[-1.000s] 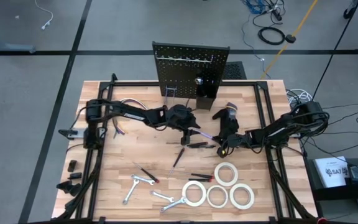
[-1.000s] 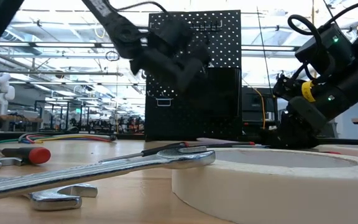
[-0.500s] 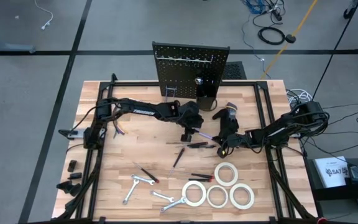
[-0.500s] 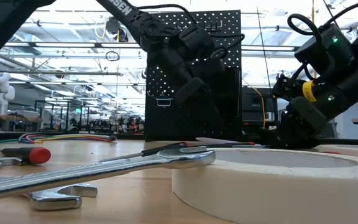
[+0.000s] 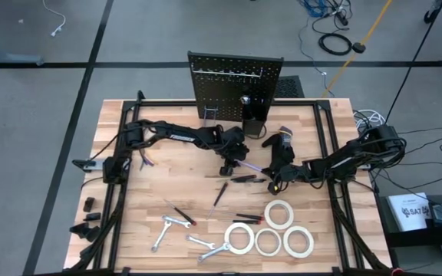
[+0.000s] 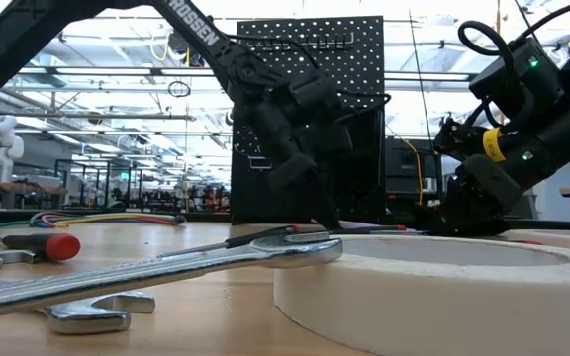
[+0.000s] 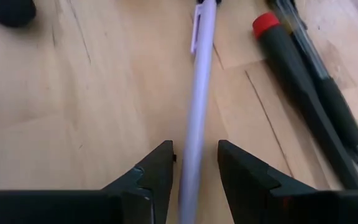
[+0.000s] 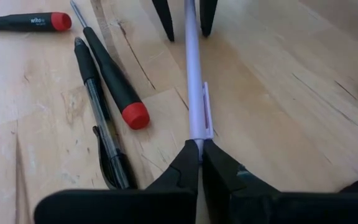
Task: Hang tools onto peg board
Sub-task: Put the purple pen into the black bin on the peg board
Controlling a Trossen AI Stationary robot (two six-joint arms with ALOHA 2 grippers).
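Left wrist view: the left gripper [image 7: 194,171], jaws apart around the lilac pen [image 7: 197,106], should close squarely before the right gripper [image 8: 201,163], clamped on the pen's other end, releases.

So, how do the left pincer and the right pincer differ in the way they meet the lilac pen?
The right pincer is shut on one end of the lilac pen; the left pincer is open, its fingers on either side of the other end, not gripping. In the high view the right pincer sits nearer the tape rolls, the left pincer nearer the peg board. Both are low over the table, on the same pen.
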